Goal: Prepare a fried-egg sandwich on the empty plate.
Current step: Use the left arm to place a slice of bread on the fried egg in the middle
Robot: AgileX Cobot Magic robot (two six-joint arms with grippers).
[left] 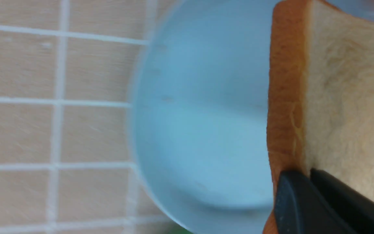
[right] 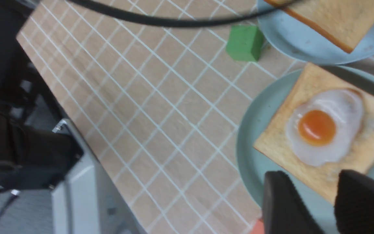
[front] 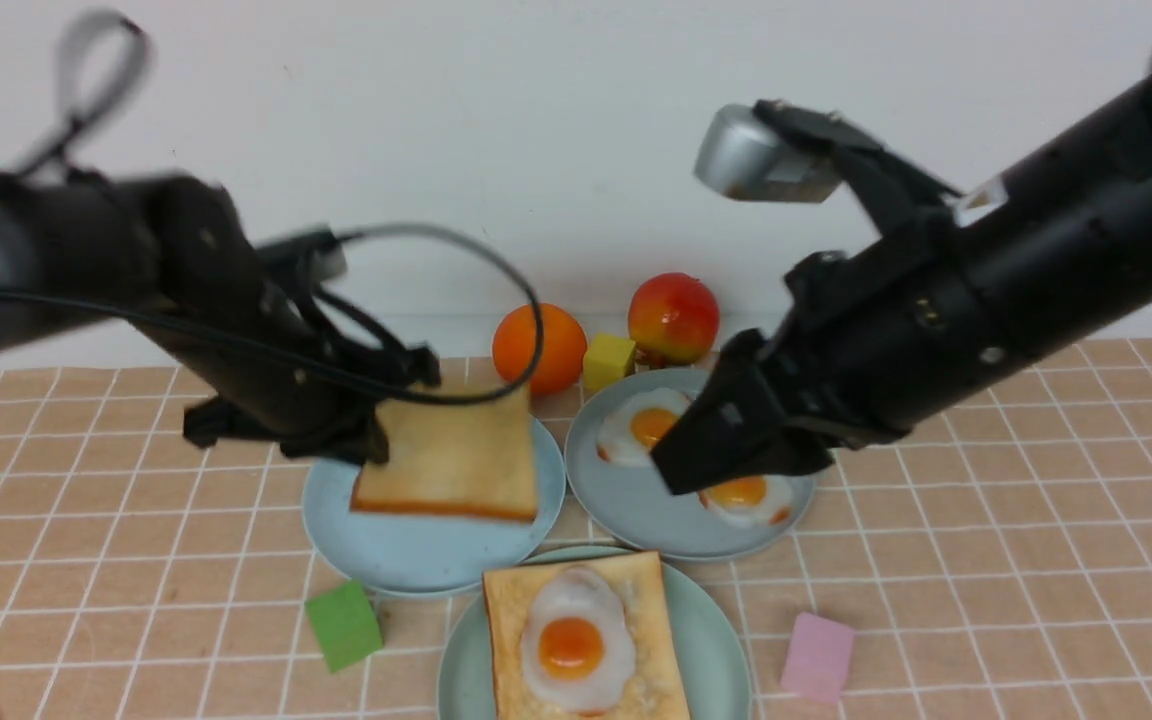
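Left fingers (front: 376,445): closed tight on one crust edge of the upper toast slice (front: 446,460). Slice held roughly level over the light-blue plate (front: 406,565) directly below the fingers.

Right fingers (front: 696,455): parted, with nothing between them. Poised high over the mint-green plate's right side. First spare egg (front: 641,425) beyond the tips, toward the left fingers; second spare egg (front: 746,495) partly hidden behind them.

Mint-green plate (front: 721,640): nearer the robot than the left fingers, its right side beneath the right fingers. Carrying the lower toast slice (front: 516,620), lying flat. Fried egg (front: 576,640) centred on that slice, yolk up, uncovered.

Green block (front: 343,625): on the table (front: 1036,550), nearer the robot than the left fingers, just beside the light-blue plate.

Pink block (front: 818,657): on the table, nearer the robot than the right fingers, near the mint-green plate.
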